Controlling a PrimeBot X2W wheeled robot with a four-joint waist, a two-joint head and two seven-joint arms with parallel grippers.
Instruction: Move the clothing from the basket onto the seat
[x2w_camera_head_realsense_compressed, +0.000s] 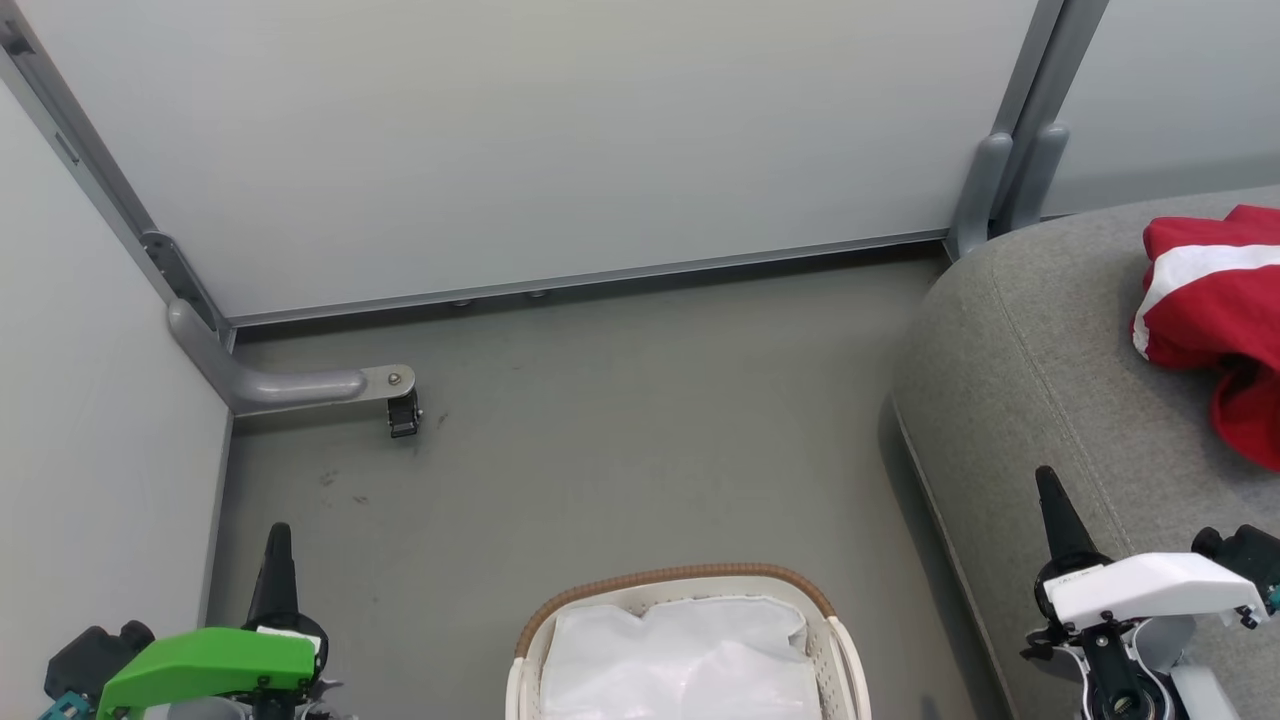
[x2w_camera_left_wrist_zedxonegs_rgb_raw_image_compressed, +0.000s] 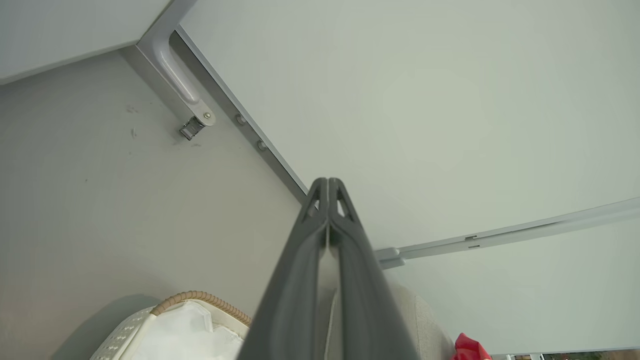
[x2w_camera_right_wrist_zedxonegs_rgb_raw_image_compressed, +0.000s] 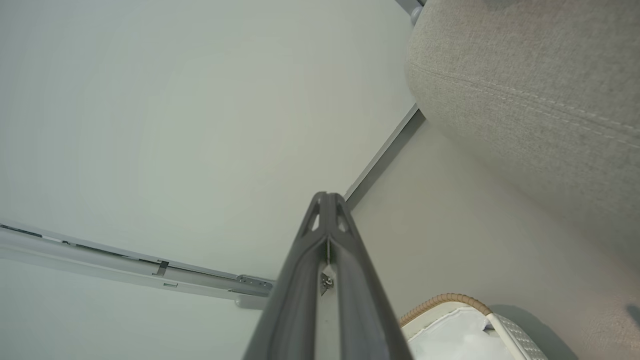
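The red clothing (x2w_camera_head_realsense_compressed: 1215, 330) with a broad white stripe lies crumpled on the light grey seat (x2w_camera_head_realsense_compressed: 1020, 380) at the right; a red corner of the clothing (x2w_camera_left_wrist_zedxonegs_rgb_raw_image_compressed: 470, 349) also peeks in the left wrist view. The off-white basket (x2w_camera_head_realsense_compressed: 830, 640) with its brown woven rim stands on the floor at the bottom centre, holding just its white cloth liner (x2w_camera_head_realsense_compressed: 680, 660). My left gripper (x2w_camera_head_realsense_compressed: 278, 535) is shut and holds nothing, at the lower left beside the basket. My right gripper (x2w_camera_head_realsense_compressed: 1046, 480) is shut with nothing in it, over the seat's front edge, below the clothing.
Pale partition walls (x2w_camera_head_realsense_compressed: 520, 140) enclose the grey floor (x2w_camera_head_realsense_compressed: 620, 450) at the back and left. A grey metal foot with a small black caster (x2w_camera_head_realsense_compressed: 403, 412) juts out from the left corner. A grey post base (x2w_camera_head_realsense_compressed: 1005, 190) stands behind the seat's corner.
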